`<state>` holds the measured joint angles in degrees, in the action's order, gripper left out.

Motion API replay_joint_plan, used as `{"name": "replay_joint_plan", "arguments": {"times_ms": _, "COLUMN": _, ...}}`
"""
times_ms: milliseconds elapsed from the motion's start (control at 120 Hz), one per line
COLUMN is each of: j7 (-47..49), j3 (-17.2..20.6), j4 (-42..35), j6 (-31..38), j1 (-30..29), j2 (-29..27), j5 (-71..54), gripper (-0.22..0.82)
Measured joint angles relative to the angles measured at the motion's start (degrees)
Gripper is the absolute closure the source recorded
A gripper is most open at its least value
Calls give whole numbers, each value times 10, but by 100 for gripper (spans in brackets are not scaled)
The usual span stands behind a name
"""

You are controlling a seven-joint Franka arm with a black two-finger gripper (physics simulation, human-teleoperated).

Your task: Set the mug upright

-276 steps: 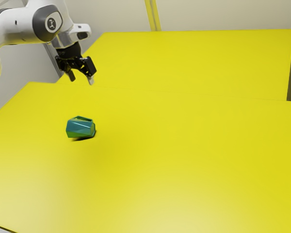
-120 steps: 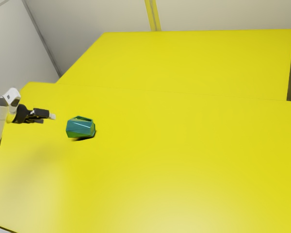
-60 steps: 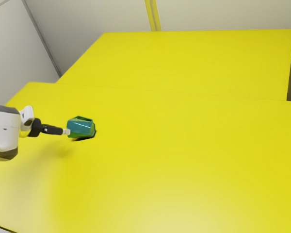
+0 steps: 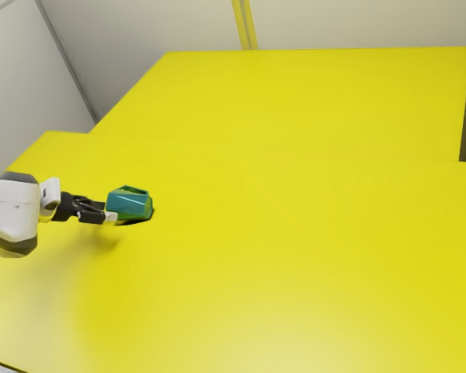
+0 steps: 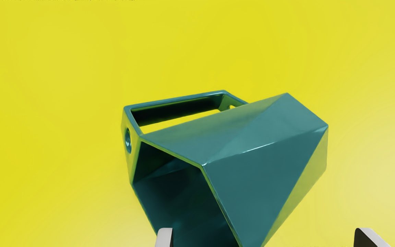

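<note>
One teal, faceted mug (image 4: pixel 130 206): lies on its side on the table, its open mouth (image 5: pixel 183 199) turned toward the hand.
Angular teal handle (image 5: pixel 177 100): juts from the mug's side, along its length.
Black two-finger gripper (image 4: pixel 109 212): reaches in low at the mug's end nearest the exterior view's left.
Jaws: spread wide, pinching nothing; of the pale fingertips (image 5: pixel 164 237), one overlaps the mouth in the wrist view, the other stands apart beyond the outer wall. Contact at the mouth cannot be told.
White arm (image 4: pixel 14 214): enters from the exterior view's left.
Bright yellow table (image 4: pixel 295 256): spreads beneath them.
Backdrop: a second yellow surface (image 4: pixel 318 101) before a pale grey wall (image 4: pixel 155 23).
</note>
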<state>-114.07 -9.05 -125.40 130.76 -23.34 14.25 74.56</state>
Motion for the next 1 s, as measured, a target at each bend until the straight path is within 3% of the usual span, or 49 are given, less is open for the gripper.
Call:
{"name": "replay_joint_plan", "arguments": {"times_ms": 675, "j7": -79, "j3": 20, "j4": -5, "j6": -8, "j1": 0, "j2": 6, "j5": 22, "gripper": 19}}
{"name": "replay_joint_plan", "arguments": {"times_ms": 1000, "j7": -95, "j3": 33, "j4": -3, "j6": -17, "j1": 1, "j2": -5, "j5": 28, "gripper": 37}}
